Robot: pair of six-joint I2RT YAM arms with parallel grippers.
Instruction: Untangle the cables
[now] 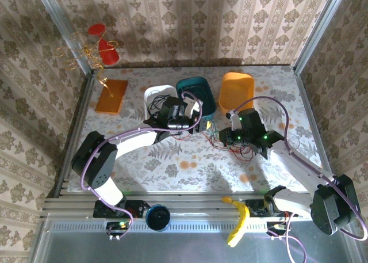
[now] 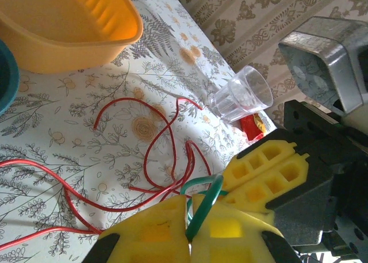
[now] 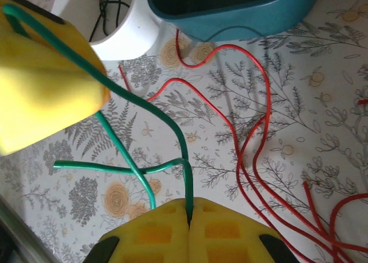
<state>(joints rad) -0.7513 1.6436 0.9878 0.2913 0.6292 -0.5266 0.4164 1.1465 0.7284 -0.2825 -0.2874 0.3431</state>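
Observation:
The green cable (image 3: 167, 122) hangs slack between my two grippers above the middle of the table. My left gripper (image 2: 191, 217) is shut on a loop of the green cable (image 2: 210, 202). My right gripper (image 3: 188, 214) is shut on another stretch of it, close beside the left fingers (image 3: 40, 96). In the top view the left gripper (image 1: 198, 126) and right gripper (image 1: 221, 135) nearly touch. The red cable (image 3: 253, 130) lies in loose curves on the tablecloth, also under the grippers (image 2: 155, 153). A black cable (image 3: 106, 4) sits inside the white bowl (image 3: 123, 27).
A white bowl (image 1: 158, 96), a teal bowl (image 1: 195, 93) and an orange bowl (image 1: 236, 90) stand in a row behind the grippers. A clear plastic cup (image 2: 241, 93) stands upright on the cloth. An orange board (image 1: 111, 96) is at the back left; a banana (image 1: 238, 220) lies on the front rail.

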